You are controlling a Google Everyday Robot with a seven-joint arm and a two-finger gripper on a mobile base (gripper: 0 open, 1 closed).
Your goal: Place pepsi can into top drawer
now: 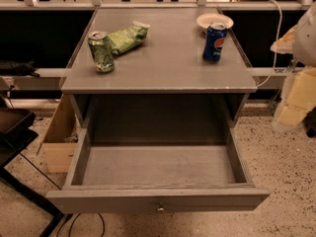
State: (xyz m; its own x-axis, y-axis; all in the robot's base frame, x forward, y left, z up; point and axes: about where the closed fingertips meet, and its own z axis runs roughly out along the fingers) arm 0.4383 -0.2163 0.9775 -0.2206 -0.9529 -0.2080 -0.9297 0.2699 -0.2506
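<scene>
The pepsi can [215, 42], dark blue with a round logo and a silver top, stands upright at the right of the grey cabinet top [163, 68]. The top drawer [158, 169] is pulled fully open below, its inside bare, with a small round knob [160, 209] on the front panel. My gripper [295, 100] is a pale blurred shape at the right edge of the view. It hangs beside the cabinet, to the right of the can and higher than it, touching neither the can nor the drawer.
A green can [101, 52] stands at the front left of the cabinet top, with a green snack bag [127, 36] behind it. A white bowl [214, 19] sits just behind the pepsi can. A cardboard box [59, 142] and a dark chair [15, 132] stand to the left.
</scene>
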